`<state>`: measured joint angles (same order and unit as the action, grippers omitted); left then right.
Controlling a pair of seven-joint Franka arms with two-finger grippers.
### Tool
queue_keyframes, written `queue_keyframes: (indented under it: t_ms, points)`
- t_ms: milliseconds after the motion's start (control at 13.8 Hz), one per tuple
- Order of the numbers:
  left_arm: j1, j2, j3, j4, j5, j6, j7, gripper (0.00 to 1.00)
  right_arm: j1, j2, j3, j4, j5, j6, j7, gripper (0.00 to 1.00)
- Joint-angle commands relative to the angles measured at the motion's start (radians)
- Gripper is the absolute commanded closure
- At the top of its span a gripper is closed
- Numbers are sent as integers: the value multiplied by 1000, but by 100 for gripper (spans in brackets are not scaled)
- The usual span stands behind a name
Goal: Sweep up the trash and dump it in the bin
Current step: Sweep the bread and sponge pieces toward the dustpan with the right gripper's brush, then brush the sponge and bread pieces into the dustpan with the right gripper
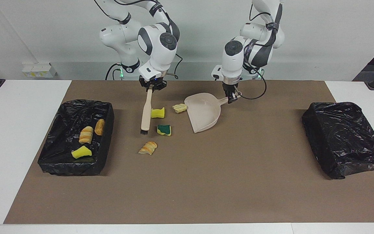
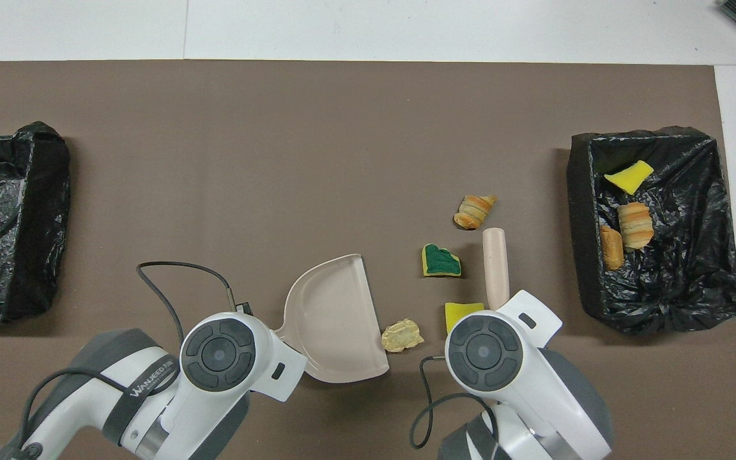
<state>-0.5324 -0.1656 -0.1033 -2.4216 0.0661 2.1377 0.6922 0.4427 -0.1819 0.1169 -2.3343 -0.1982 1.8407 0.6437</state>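
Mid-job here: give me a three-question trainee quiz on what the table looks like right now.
1. True or false: the dustpan already holds a scrap.
2. How many scraps lie loose on the mat, outside the bin?
3. The right gripper is shut on: A) the dustpan's handle, B) the brush, C) a sponge.

Key:
1. False; it is empty.
2. Four; three more lie in the bin at the right arm's end.
3. B; the left gripper holds the dustpan.

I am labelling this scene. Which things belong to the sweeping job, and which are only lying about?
Job: brush in the right gripper; dustpan in the left gripper; four scraps on the mat; bin holding three scraps.

Lying about: covered bin; white boxes.
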Motion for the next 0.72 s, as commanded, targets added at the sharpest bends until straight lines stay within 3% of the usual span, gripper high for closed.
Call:
queue_keyframes:
  t_ms: [0,290,435,652]
  points:
    - [0,-22,5,-17,28,-9,-30,100,-62,-74,3,-106,23,75,-91,100]
    - [0,-22,4,-17,28,-16,-57,100,-72,-110,3,-161,29,118,-128,100]
    - [2,-22,5,-17,28,-16,-56,100,-65,-104,3,-160,129,155,-127,100]
    - [2,-22,7,-17,28,-16,-53,100,-56,-4,3,-120,197,254,-115,100]
